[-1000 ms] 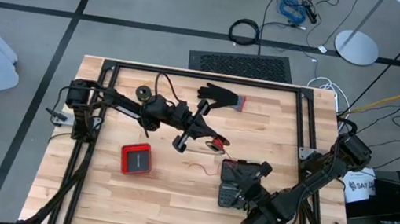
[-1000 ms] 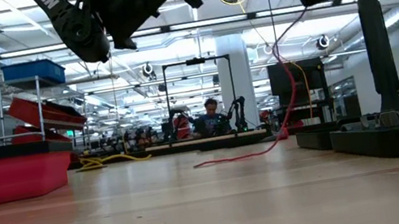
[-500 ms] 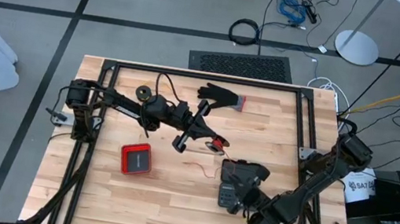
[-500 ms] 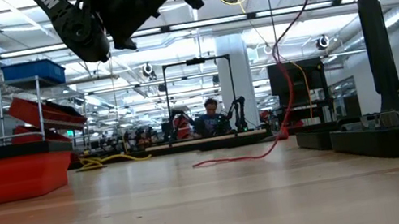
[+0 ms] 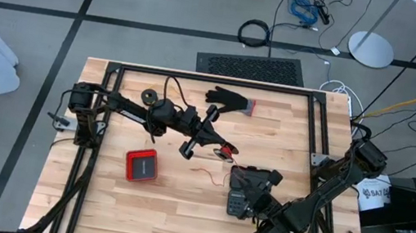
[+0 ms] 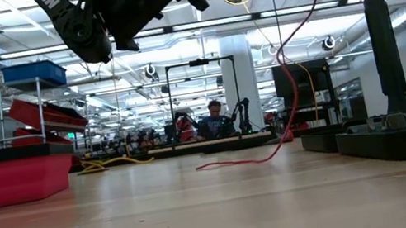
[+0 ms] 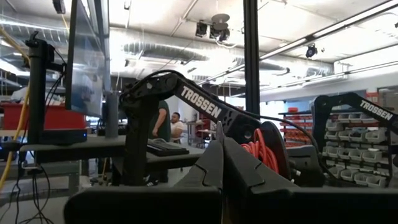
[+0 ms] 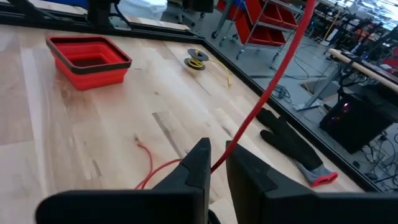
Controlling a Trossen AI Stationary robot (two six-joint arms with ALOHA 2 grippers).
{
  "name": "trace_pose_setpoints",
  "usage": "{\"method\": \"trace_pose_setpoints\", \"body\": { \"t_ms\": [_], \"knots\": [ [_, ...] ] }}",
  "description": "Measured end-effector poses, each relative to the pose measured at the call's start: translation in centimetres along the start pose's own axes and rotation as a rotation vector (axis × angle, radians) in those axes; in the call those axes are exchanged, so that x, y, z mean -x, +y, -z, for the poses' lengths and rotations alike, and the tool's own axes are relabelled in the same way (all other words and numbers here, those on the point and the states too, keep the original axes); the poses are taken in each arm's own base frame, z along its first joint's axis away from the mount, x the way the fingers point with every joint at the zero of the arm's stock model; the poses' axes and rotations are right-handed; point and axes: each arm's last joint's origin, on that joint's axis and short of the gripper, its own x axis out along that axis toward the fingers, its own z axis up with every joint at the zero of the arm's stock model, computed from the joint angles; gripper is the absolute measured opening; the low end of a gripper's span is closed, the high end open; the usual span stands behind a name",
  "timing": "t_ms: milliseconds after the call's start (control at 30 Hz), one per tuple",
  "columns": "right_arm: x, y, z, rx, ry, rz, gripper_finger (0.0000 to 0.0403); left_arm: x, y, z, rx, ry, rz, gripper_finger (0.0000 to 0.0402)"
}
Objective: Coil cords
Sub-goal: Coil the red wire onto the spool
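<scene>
A reddish-orange cord (image 6: 291, 107) hangs from above down to the table, and its tail (image 8: 149, 163) lies on the wood. Its upper end is wound in a small coil (image 7: 267, 149) at my left gripper (image 5: 221, 146), which is shut and held above the table's middle. My right gripper (image 8: 217, 152) stands above the table toward the near right, pointing at the far left corner, open a little. The cord (image 8: 267, 93) runs through its gap. A small black cord bundle (image 5: 148, 95) with a yellow tail lies on the table at the far left. My left gripper is shut with the red coil's loops (image 7: 260, 148) right beside its fingers (image 7: 211, 165). The fingers hide the place of hold. The coil is lifted clear of the table. My right gripper has the cord (image 8: 219, 163) passing between its two fingers; I cannot tell whether they touch it.
A red collapsible bin (image 5: 141, 164) stands at the near left. A black glove with a red cuff (image 5: 229, 99) lies at the far middle. A black case (image 5: 243, 200) sits under my right arm. A black frame (image 5: 213, 79) runs round the table.
My right gripper has risen a little. The hanging part of the red cord has shifted slightly with it. The tail has stayed on the table.
</scene>
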Motion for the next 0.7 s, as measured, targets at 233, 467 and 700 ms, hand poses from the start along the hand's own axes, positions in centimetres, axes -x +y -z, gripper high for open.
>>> {"method": "trace_pose_setpoints", "body": {
  "t_ms": [233, 467, 700],
  "knots": [
    [0.04, 0.03, 0.00, -0.004, -0.001, -0.002, 0.0025, 0.00, -0.03, 0.01, 0.000, 0.002, 0.009, 0.0000],
    [0.65, 0.20, 0.14, -0.011, -0.006, -0.023, 0.0009, -0.01, -0.05, 0.10, -0.002, 0.014, 0.024, 0.0000],
    [0.31, 0.19, 0.08, -0.064, 0.010, -0.021, 0.0002, 0.00, -0.03, 0.21, -0.015, 0.025, 0.025, 0.0000]
  ]
}}
